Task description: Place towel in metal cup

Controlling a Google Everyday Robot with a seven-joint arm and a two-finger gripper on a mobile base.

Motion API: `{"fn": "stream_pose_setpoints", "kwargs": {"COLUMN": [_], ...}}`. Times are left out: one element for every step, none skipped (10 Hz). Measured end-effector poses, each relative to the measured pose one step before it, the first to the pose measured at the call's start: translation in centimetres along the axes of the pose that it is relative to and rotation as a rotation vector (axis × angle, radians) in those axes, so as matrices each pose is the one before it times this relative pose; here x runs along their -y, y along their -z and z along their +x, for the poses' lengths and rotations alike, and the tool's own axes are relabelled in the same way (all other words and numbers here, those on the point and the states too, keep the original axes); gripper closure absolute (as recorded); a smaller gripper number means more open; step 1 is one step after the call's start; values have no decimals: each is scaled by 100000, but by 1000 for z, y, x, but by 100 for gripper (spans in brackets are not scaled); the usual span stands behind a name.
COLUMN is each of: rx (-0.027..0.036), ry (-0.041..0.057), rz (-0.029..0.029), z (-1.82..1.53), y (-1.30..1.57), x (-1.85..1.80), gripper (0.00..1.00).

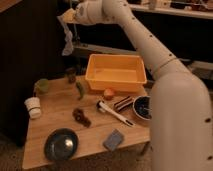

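A dim room with dark cabinetry is closing in behind a wooden table (55,125) that is carrying a crowd of small things. The white arm (150,50) is reaching in from the right, above the yellow bin (116,74) sitting at the table's back edge. High over the back left corner the gripper (68,19) is pinching the towel (67,39) by its top end, fingers closed on the cloth. The rest is dangling free, well clear of the table. The towel is looking light, soft and limp, so it is likely going to bunch rather than drop in neatly. Holding it by the top and feeding the loose tail in first is seeming sensible. The metal cup (71,75) is standing just left of the bin, its narrow mouth leaving little room, with a green cup (41,86) sitting near it.
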Motion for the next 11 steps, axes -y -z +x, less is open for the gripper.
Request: {"fn": "stream_pose_setpoints", "kwargs": {"rx": [-1001, -1109, -928, -1166, 490, 309, -216, -240, 223, 145, -125], "ry": [-1733, -1487, -1302, -1057, 128, -113, 148, -37, -16, -88, 60], "rz": [386, 695, 346, -305, 248, 805, -463, -327, 362, 240, -143], "z": [958, 1119, 1041, 1086, -279, -110, 61, 124, -105, -47, 47], "y": [-2048, -2201, -2034, -1933, 307, 382, -250, -201, 224, 163, -119], "x": [556, 669, 383, -5, 47, 540, -356, -167, 216, 188, -112], "gripper": [100, 100, 100, 100, 100, 100, 100, 100, 100, 100, 100]}}
